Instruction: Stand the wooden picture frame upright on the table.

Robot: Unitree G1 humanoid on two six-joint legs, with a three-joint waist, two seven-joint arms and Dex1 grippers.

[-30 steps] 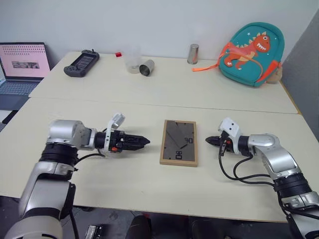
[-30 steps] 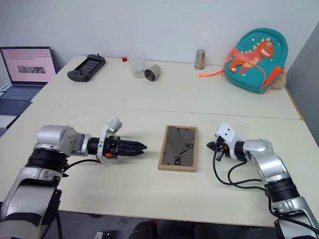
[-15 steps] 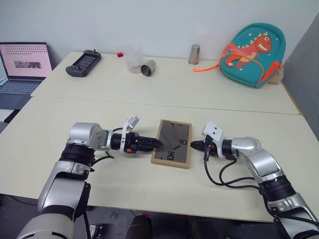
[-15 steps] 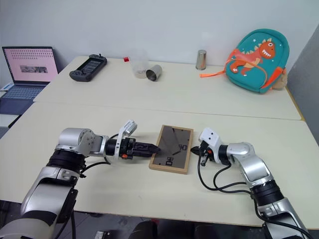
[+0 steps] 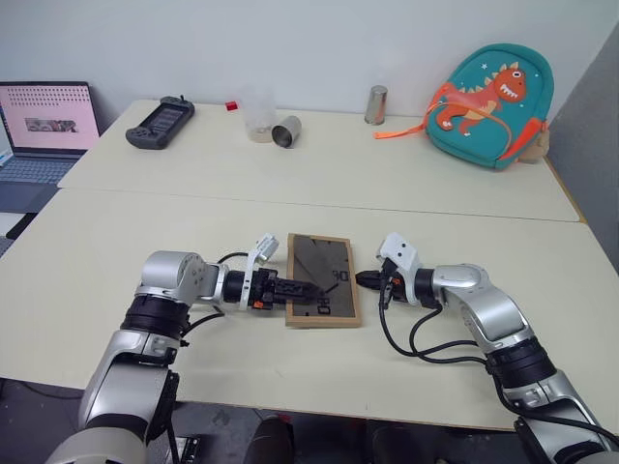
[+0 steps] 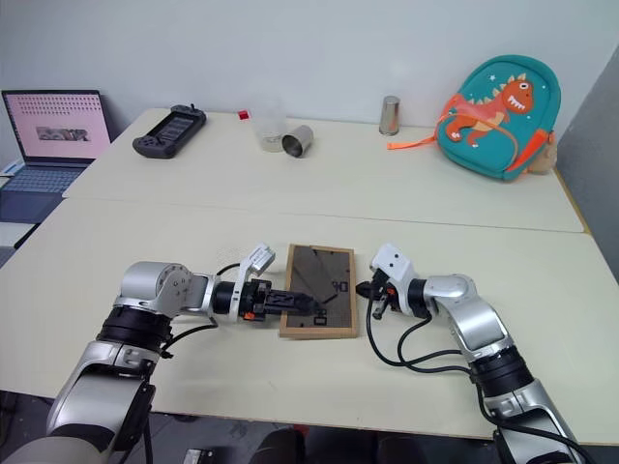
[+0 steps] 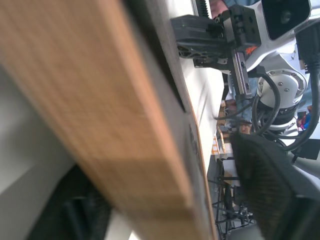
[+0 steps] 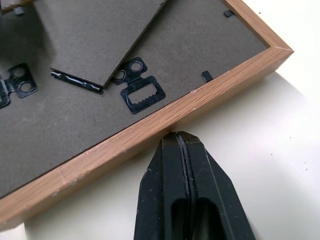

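Wooden picture frame (image 5: 322, 279) face-down near the table's (image 5: 290, 174) front edge, left gripper (image 5: 308, 294) level, fingers straddling its left edge, right gripper (image 5: 362, 280) pressed together, tips touching its right edge

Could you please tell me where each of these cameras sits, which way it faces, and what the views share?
Left eye view: head camera, looking forward and down at the table; both arms, left hand, right hand.
Right eye view: the other eye, same scene.
Left wrist view: on the left wrist, looking along the wooden picture frame toward the right hand.
Right wrist view: on the right wrist, its shut fingers meeting the frame's edge.
All four share the frame, lying back side up.
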